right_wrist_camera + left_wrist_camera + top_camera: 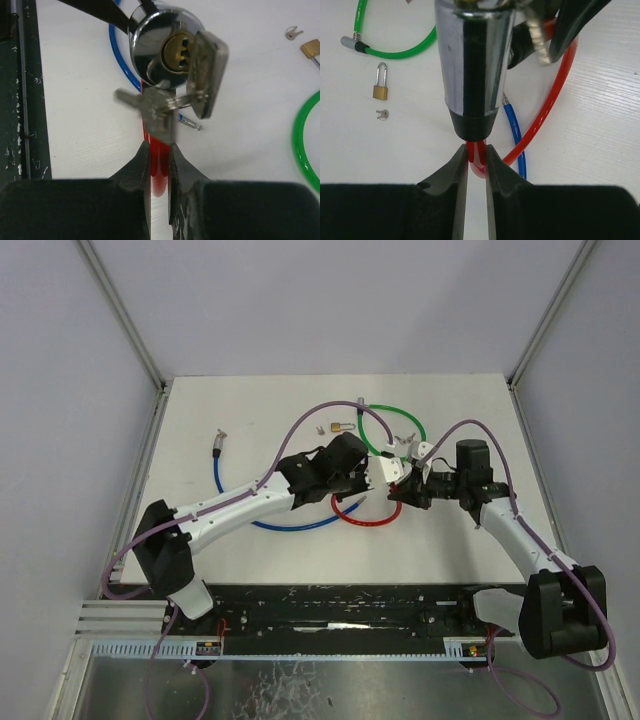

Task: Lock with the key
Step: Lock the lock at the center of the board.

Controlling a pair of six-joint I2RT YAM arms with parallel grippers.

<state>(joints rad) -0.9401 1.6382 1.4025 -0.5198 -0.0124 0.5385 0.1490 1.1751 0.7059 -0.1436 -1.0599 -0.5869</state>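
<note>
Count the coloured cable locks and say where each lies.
3. The green cable lies back centre; the blue cable left; the red cable in the middle, pinched by the left end effector. Another could be hidden from view.

The chrome lock cylinder [150, 40] on its red cable [550, 95] sits raised over the desk's [470, 405] middle. A key [207, 75] meets its brass keyway.
</note>
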